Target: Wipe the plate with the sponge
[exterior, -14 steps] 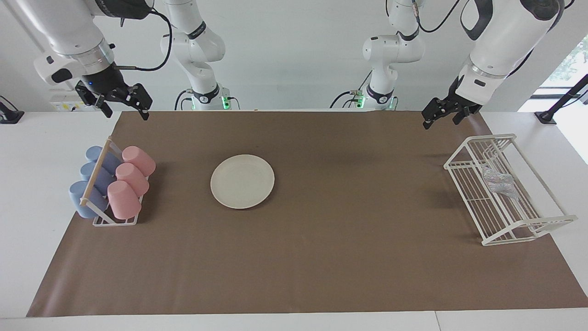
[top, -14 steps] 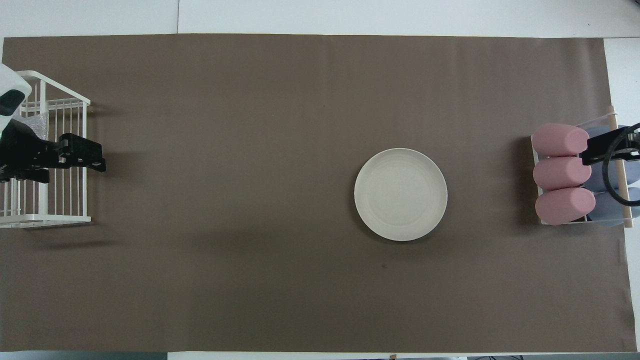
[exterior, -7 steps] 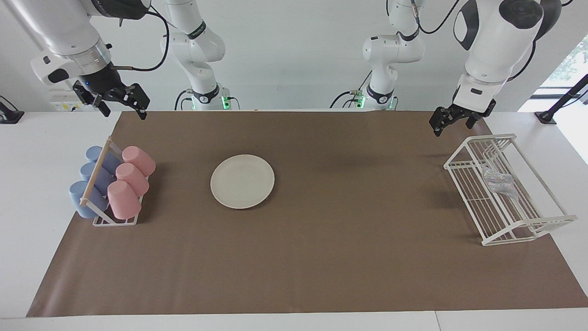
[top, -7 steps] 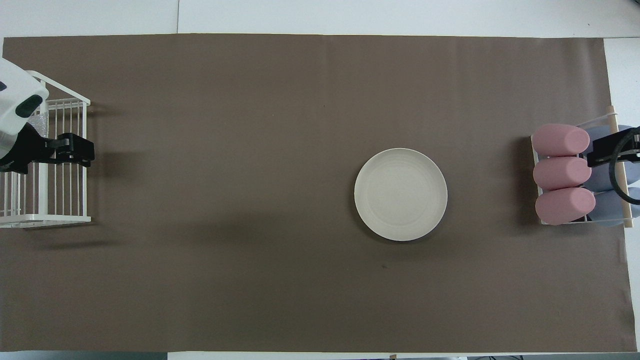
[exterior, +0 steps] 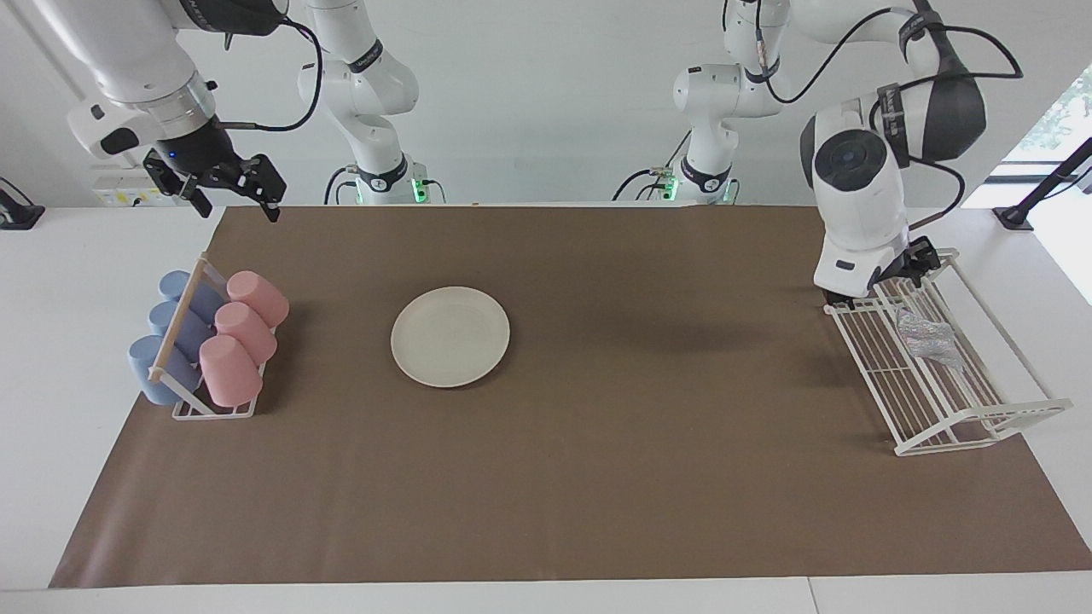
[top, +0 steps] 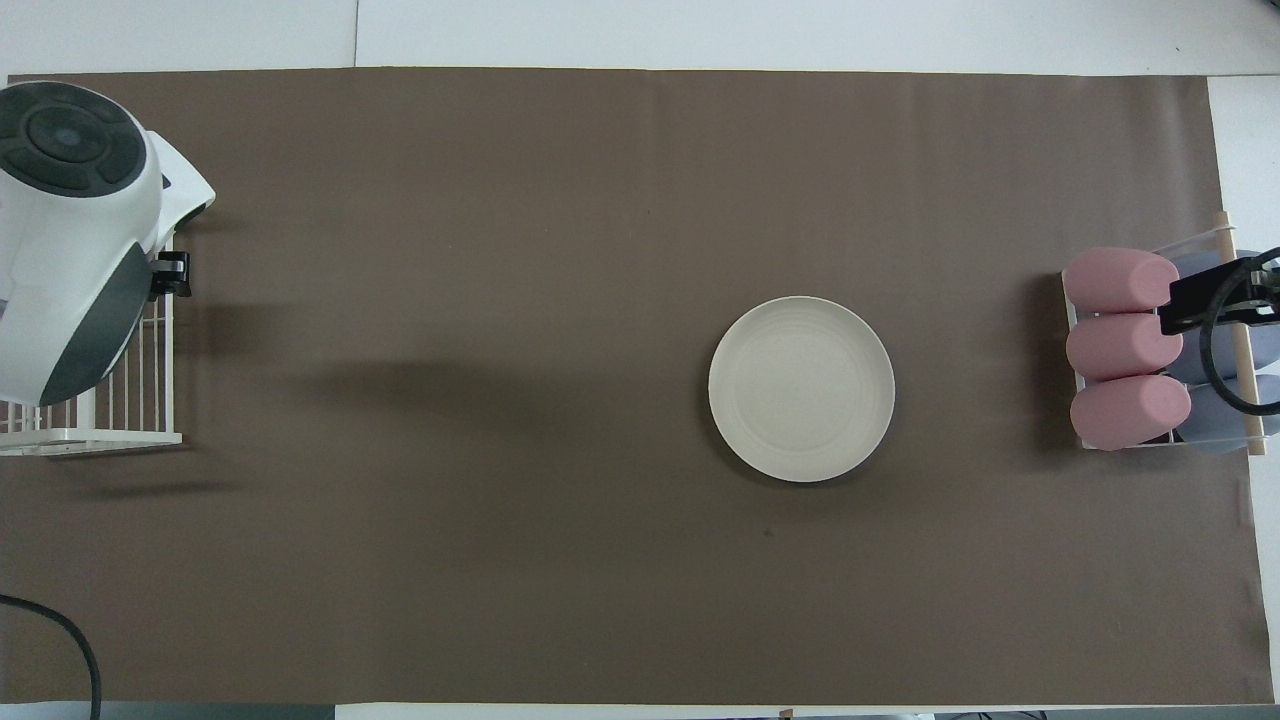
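Note:
The cream-white plate (exterior: 450,336) lies flat on the brown mat, toward the right arm's end; it also shows in the overhead view (top: 801,388). The silvery mesh sponge (exterior: 928,336) lies in the white wire rack (exterior: 904,445) at the left arm's end. My left gripper (exterior: 904,271) hangs low over the end of that rack nearest the robots, mostly hidden by its own wrist. In the overhead view the left arm (top: 70,230) covers the sponge. My right gripper (exterior: 236,207) is open and empty, up over the mat's edge by the cup rack.
A small rack with pink cups (exterior: 246,334) and blue cups (exterior: 175,328) stands at the right arm's end; it shows in the overhead view (top: 1125,345) under the right gripper's finger (top: 1200,300). The wire rack's rim (top: 120,437) shows beside the left arm.
The left arm has swung down and forward, bringing its gripper from over the mat's corner to just over the wire rack's end. The right gripper has barely shifted. Plate and sponge have not moved.

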Tool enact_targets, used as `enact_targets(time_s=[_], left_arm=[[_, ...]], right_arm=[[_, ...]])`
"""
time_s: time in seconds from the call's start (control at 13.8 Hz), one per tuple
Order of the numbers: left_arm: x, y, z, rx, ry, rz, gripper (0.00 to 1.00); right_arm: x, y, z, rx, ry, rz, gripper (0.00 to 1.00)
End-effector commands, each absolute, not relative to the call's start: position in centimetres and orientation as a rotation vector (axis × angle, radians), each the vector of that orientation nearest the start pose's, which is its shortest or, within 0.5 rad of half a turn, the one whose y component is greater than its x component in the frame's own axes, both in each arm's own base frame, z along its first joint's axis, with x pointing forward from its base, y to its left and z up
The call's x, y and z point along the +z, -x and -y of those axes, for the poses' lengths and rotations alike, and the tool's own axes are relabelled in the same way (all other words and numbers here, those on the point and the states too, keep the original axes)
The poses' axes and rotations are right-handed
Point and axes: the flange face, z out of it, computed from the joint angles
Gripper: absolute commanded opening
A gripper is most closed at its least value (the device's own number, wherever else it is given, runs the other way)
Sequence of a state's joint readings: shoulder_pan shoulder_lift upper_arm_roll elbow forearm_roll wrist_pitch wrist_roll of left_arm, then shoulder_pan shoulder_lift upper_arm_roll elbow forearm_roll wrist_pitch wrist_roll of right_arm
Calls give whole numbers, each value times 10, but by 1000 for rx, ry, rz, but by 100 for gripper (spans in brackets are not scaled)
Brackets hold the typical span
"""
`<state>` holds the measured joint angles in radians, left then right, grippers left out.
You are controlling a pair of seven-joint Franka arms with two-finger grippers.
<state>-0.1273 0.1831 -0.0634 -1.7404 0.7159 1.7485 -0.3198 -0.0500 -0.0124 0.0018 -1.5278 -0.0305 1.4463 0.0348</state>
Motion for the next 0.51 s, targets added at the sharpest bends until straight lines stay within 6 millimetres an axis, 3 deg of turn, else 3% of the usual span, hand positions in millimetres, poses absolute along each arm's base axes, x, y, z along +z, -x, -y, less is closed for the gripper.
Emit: enact_targets(time_s=[0.0, 0.44], left_arm=[[445, -622, 49, -38, 2328, -127, 100], [417, -633, 32, 0, 2246, -144, 100]], right_arm=[[642, -534, 30, 118, 3173, -122, 100], [643, -536, 13, 73, 3170, -213, 100]])
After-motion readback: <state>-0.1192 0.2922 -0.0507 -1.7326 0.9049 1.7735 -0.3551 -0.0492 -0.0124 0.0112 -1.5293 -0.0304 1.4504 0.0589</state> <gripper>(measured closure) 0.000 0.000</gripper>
